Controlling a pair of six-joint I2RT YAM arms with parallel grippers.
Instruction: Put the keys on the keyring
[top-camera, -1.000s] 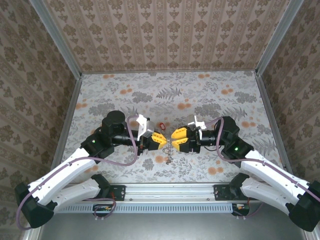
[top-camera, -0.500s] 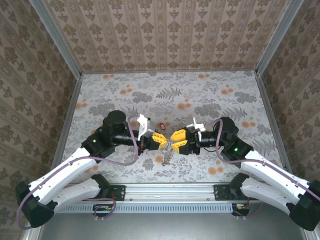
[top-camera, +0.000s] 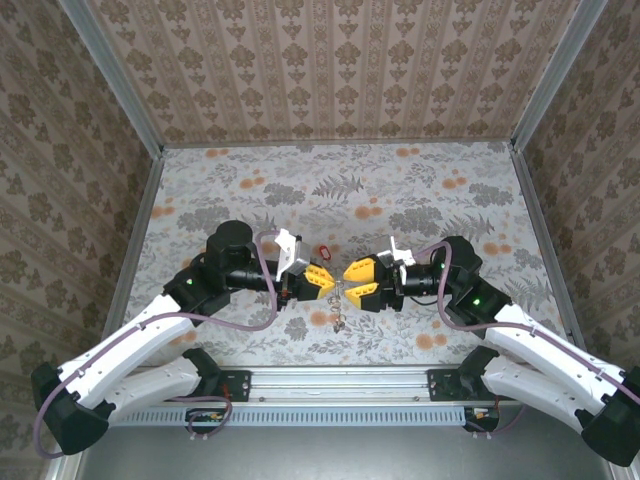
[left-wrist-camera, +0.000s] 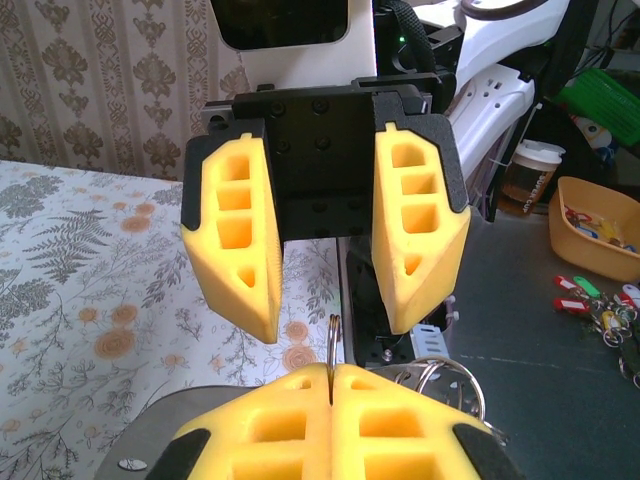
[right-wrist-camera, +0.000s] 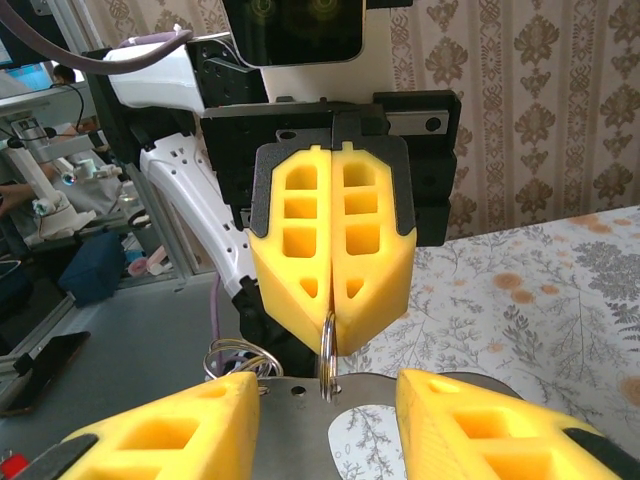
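Observation:
My left gripper (left-wrist-camera: 331, 368) is shut on the keyring (left-wrist-camera: 331, 340), a thin metal ring seen edge-on that sticks out past its yellow pads. More loose rings (left-wrist-camera: 440, 385) hang beside it. My right gripper (right-wrist-camera: 328, 385) faces the left one tip to tip, and its fingers (left-wrist-camera: 235, 240) stand open on either side of the keyring (right-wrist-camera: 327, 345) without touching it. From above, the left gripper (top-camera: 328, 284) and right gripper (top-camera: 349, 281) meet over the table's middle, with rings dangling below (top-camera: 338, 305). A key with a small red tag (top-camera: 324, 251) lies on the table just behind them.
The floral table (top-camera: 340, 190) is walled by patterned panels at the back and both sides. A metal rail (top-camera: 330, 380) runs along the near edge between the arm bases. Purple cables (top-camera: 262, 262) loop off both arms.
My right gripper's jaws have spread a little wider and it has shifted slightly near the left gripper's tips. The dangling rings have swung. The left gripper has kept its hold.

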